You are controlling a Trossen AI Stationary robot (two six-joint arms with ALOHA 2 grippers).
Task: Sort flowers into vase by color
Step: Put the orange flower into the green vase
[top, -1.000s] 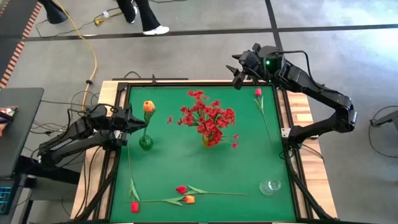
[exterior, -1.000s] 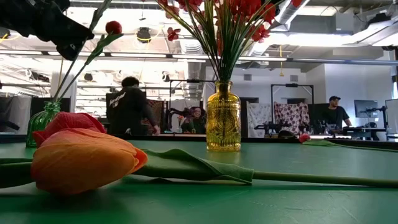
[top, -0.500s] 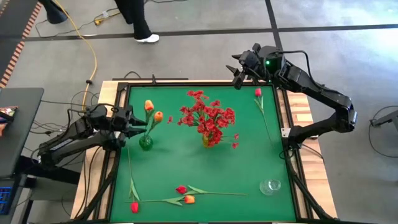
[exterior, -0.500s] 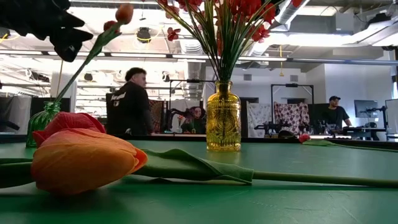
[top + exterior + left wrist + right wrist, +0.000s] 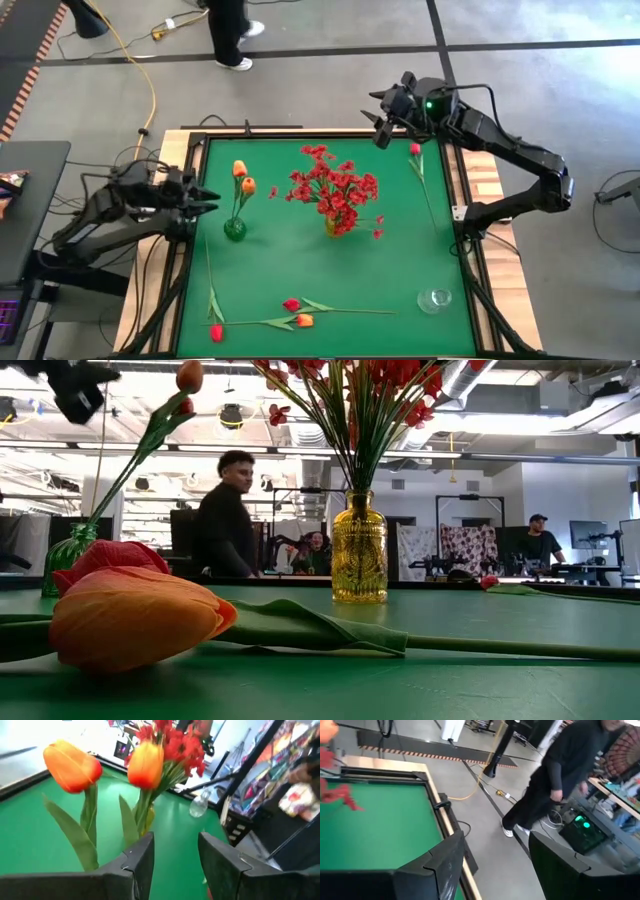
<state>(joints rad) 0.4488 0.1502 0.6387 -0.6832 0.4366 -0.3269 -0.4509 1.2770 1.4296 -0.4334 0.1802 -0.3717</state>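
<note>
Two orange tulips (image 5: 243, 177) stand with their stems in a small green vase (image 5: 235, 229) at the table's left. In the left wrist view these tulips (image 5: 146, 764) rise just beyond my fingers. My left gripper (image 5: 207, 197) hangs open to the left of the tulips and touches nothing. A yellow vase (image 5: 359, 550) at the middle holds bunches of small red blossoms (image 5: 335, 190). A pink bud (image 5: 414, 149) lies at the far right. Two red buds (image 5: 291, 304) and an orange tulip (image 5: 304, 321) lie along the near edge. My right gripper (image 5: 380, 122) waits open over the far edge.
A clear glass vase (image 5: 436, 298) stands at the near right corner. A raised black frame (image 5: 193, 250) runs round the green table top. A person (image 5: 229, 30) walks on the floor beyond the far edge. Bare green surface lies between the vases and the near flowers.
My left gripper has opened and let go of the second orange tulip's stem, then drawn back toward the table's left edge. That tulip now stands in the green vase beside the first, leaning toward the table's right.
</note>
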